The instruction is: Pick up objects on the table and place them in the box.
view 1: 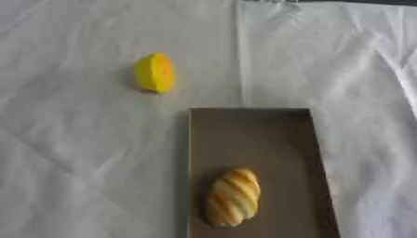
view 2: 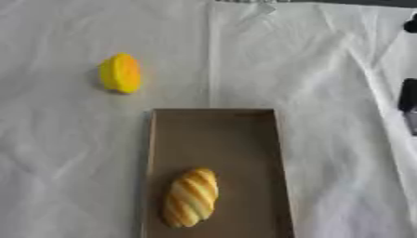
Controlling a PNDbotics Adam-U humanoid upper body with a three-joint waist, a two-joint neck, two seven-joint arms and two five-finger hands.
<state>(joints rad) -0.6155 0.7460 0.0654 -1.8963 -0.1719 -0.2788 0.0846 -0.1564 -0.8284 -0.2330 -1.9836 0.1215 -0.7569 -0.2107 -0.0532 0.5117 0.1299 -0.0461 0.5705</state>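
Right hand: dark shapes at the right edge of the right eye view (view 2: 409, 95), likely part of the hand; whether the fingers are spread or curled cannot be told.
Left hand: shows in neither view.
Box: shallow brown tray-like box (view 1: 252, 135), lying on the counter in the lower middle; its near end runs off the bottom edge; far wall and both side walls visible.
Bread roll: golden loaf with pale and darker diagonal stripes (view 1: 233, 197), lying inside the box in its near half, toward the left wall, its long axis tilted slightly to the right.
Yellow item: a rounded, lemon-like piece pointed at the top (view 1: 154, 73), on the counter outside the box, beyond its far left corner and well apart from it; a small shadow under its left side.
Counter: covered by a white cloth (view 1: 73, 153), creased all over, with one straight fold running from the far edge down to the far wall of the box.
Room: only a thin dark strip shows past the cloth at the top right (view 1: 358, 2); nothing more can be made out.
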